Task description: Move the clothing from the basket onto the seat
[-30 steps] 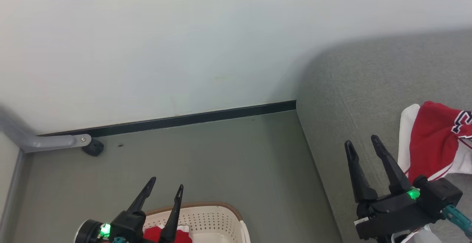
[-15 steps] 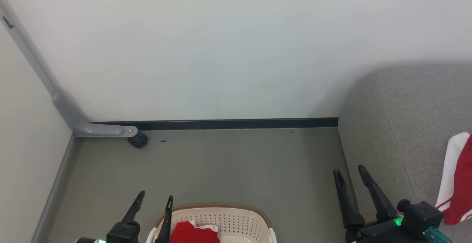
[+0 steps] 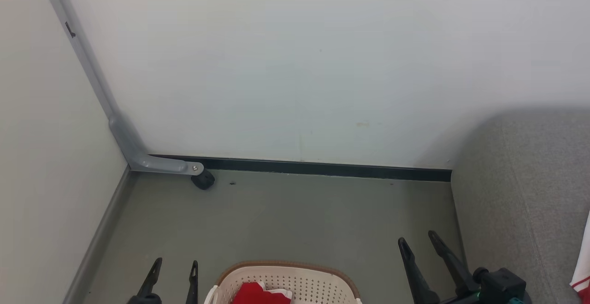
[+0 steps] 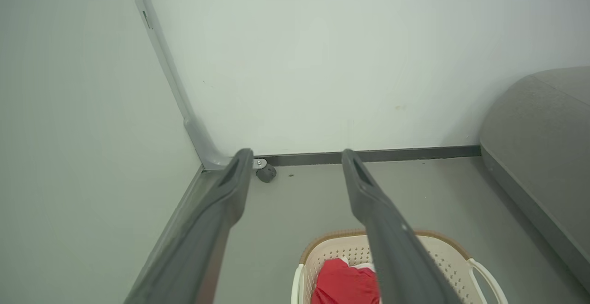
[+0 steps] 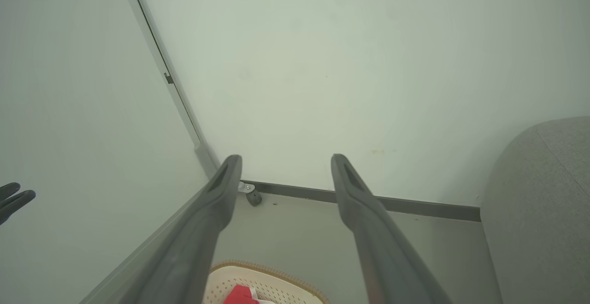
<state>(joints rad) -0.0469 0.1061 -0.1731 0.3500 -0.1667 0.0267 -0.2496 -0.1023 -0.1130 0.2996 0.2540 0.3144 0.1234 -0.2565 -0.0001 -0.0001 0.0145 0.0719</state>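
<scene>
The cream basket [image 3: 318, 282] with its brown rim stands on the floor at the bottom middle of the head view, and red clothing [image 3: 256, 295] with white trim lies inside it. My left gripper [image 3: 177, 263] is open just left of the basket and holds nothing. My right gripper [image 3: 417, 238] is open and empty, between the basket and the grey seat [image 3: 521, 193]. A strip of red and white clothing [image 3: 582, 267] lies on the seat at the right edge. The left wrist view looks down past open fingers [image 4: 378, 211] onto the basket [image 4: 442, 251] and the clothing [image 4: 343, 283].
A pale wall with a black baseboard [image 3: 322, 168] closes the far side. A grey metal strut ends in a black caster [image 3: 203, 180] at the left corner. Grey floor [image 3: 295, 216] lies between basket and wall. The right wrist view shows the basket [image 5: 221, 285] and the seat [image 5: 539, 193].
The head camera has swung left: the seat and the garment on it slid to the right edge and the basket came to the middle. Both grippers stay open and sit lower in the picture.
</scene>
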